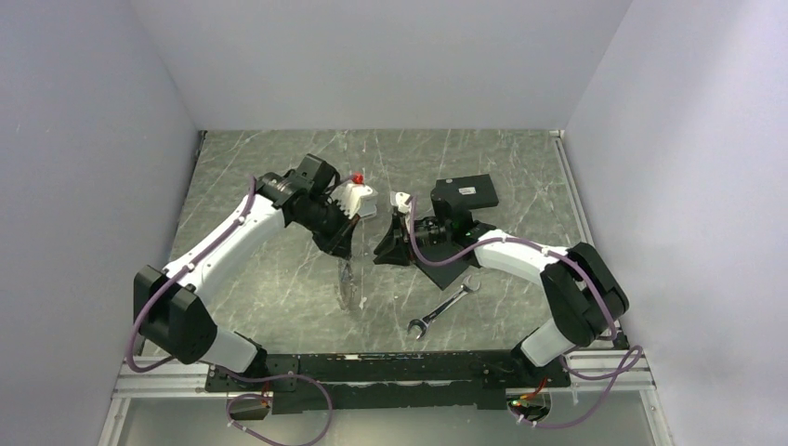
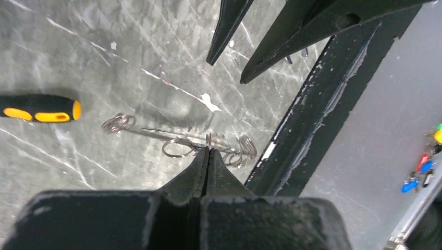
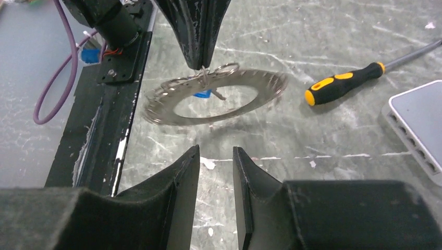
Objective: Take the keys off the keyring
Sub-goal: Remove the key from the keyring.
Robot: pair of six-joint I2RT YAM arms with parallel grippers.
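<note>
The keyring [image 3: 268,88] hangs above the table as a flat toothed disc rimmed with grey keys [image 3: 156,110], with a small blue piece [image 3: 202,94] near its top. My left gripper [image 2: 208,149] is shut on a small ring at the keyring's upper edge; its fingers [image 3: 200,36] show from above in the right wrist view. In the left wrist view the keyring [image 2: 245,148] is seen edge-on. In the top view it [image 1: 349,282] dangles below the left gripper [image 1: 340,249]. My right gripper [image 3: 216,156] is open and empty, a short way to the right of the keyring, not touching it; the top view shows it too [image 1: 388,249].
A black and yellow screwdriver [image 3: 341,83] lies on the table beyond the keyring. A white box [image 3: 417,122] is near the middle, behind the grippers. A silver wrench [image 1: 444,307] lies near the front, a black flat rectangle [image 1: 465,195] behind the right arm. The black base rail [image 3: 99,120] runs along the front.
</note>
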